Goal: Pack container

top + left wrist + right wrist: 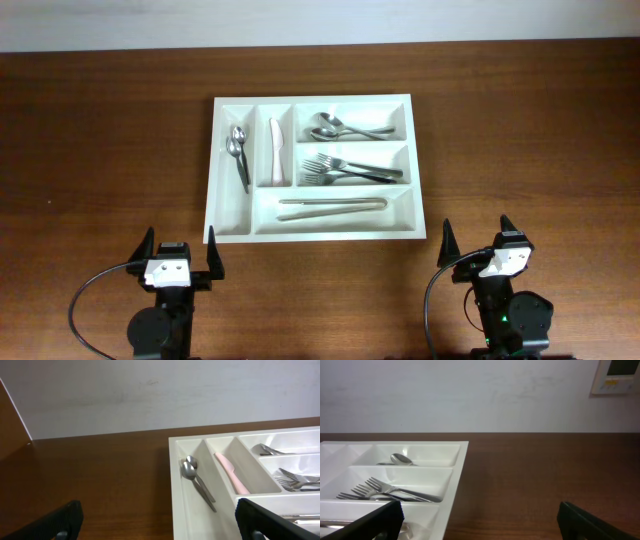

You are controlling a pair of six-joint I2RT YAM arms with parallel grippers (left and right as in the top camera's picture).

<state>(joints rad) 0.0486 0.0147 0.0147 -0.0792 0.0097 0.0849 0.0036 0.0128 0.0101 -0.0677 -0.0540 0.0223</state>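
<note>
The left gripper (180,245) and right gripper (477,240) both have their fingers spread wide, with nothing between them. The container (228,212) lies on the table (100,150) ahead of both pairs of fingers, mostly in the space between the two grippers. Its near-left corner sits well below the left gripper's right fingertip, not touching. Beyond that fingertip lie small spoons (238,152) and a pink utensil (274,150). Ahead of and inward from the right gripper's left finger lie tongs (332,205), forks (345,170) and, farthest, spoons (340,127).
</note>
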